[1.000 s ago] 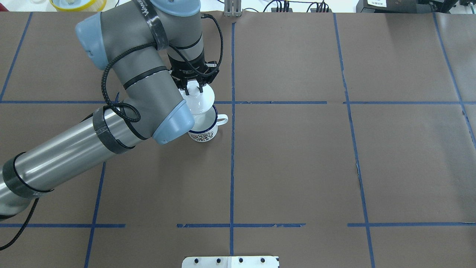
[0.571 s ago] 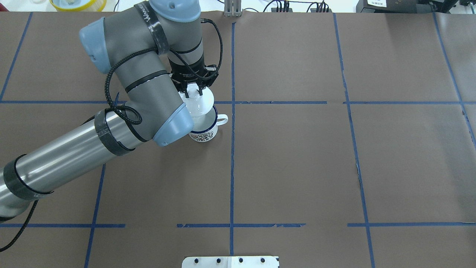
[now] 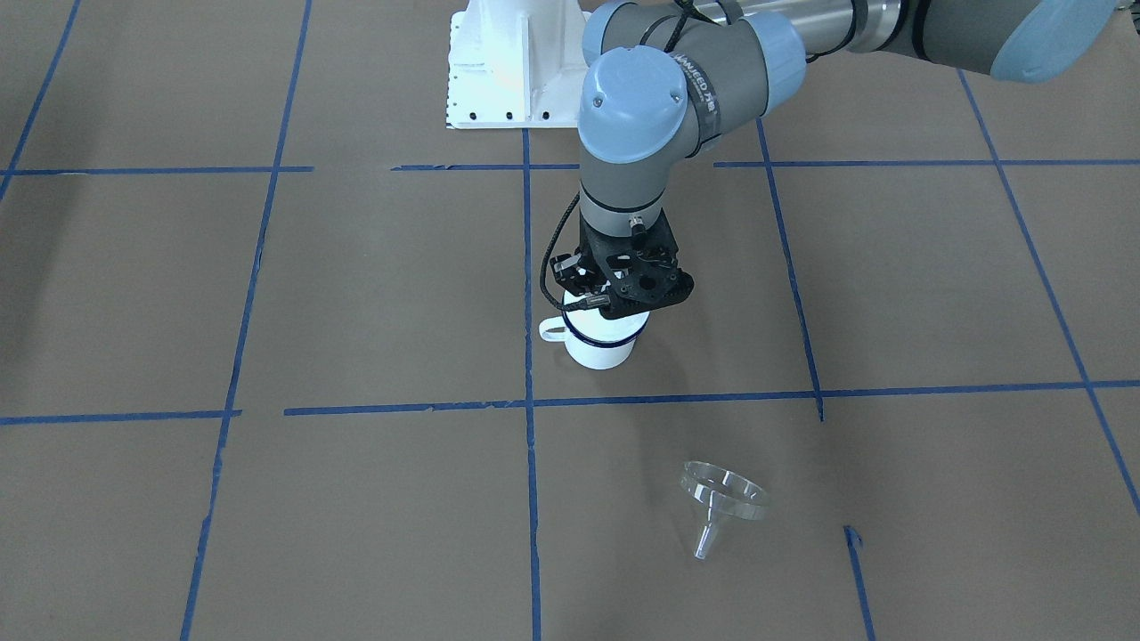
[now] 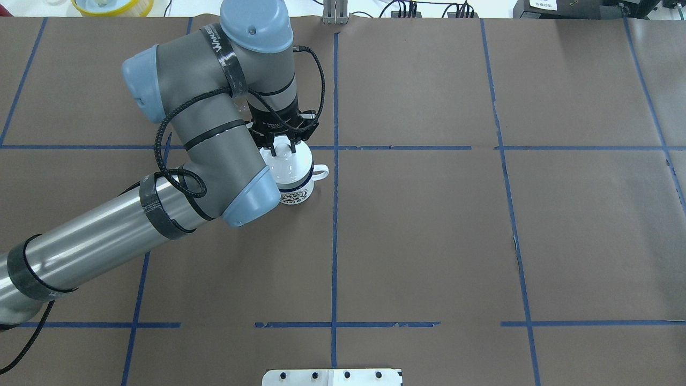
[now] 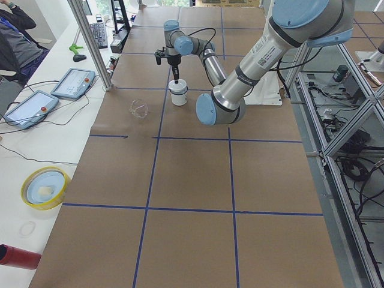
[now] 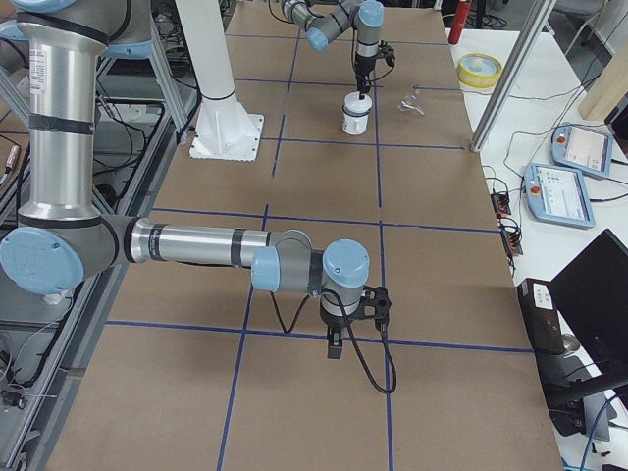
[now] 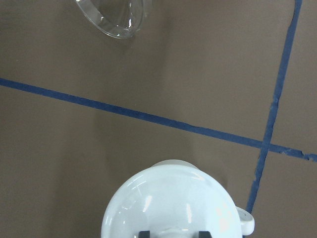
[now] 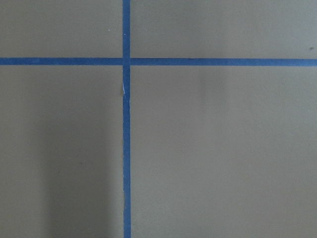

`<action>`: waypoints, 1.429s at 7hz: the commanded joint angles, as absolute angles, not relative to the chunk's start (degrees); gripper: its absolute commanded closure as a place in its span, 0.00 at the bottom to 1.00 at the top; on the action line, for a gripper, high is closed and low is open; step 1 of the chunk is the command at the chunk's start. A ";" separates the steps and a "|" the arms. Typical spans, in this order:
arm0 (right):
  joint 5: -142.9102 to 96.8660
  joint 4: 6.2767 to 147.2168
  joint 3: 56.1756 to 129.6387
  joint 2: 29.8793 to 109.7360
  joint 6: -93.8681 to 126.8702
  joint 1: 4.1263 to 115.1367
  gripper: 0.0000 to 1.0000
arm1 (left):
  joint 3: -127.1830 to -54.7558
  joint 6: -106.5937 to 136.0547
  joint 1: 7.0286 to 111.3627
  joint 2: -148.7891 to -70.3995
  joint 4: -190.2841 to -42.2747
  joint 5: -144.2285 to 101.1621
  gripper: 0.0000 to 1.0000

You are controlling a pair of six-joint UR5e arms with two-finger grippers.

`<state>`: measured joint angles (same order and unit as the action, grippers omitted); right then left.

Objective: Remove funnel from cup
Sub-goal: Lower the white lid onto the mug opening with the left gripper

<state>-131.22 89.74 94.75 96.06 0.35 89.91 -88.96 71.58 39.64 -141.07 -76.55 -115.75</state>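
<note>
Lower than a second ago, the white lid [image 4: 289, 167] now covers the cup [image 3: 598, 352] and is no longer tilted. The left gripper [image 4: 282, 147] pinches the lid's knob from above. The funnel [image 3: 721, 499] lies on its side on the counter [image 4: 482, 241], well apart from both, past a blue tape line [image 3: 677, 397]. The right gripper [image 6: 335, 345] hangs far off; I cannot tell if it is open.

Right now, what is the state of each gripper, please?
Left gripper: closed on the knob of the round white lid, on the white enamel mug.
Right gripper: cannot be told.
</note>
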 commanded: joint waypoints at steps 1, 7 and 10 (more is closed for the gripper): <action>-131.22 89.74 94.75 96.06 0.35 89.91 0.00 | -89.03 71.63 39.11 -140.54 -77.08 -115.75 1.00; -131.22 89.74 94.75 96.06 0.35 89.91 0.00 | -91.14 71.72 38.85 -138.87 -77.26 -115.84 1.00; -131.22 89.74 94.75 96.06 0.35 89.91 0.00 | -90.79 74.36 38.58 -138.87 -79.72 -115.75 1.00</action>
<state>-131.22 89.74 94.75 96.07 0.35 89.91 -90.87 73.86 38.67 -138.91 -79.15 -115.78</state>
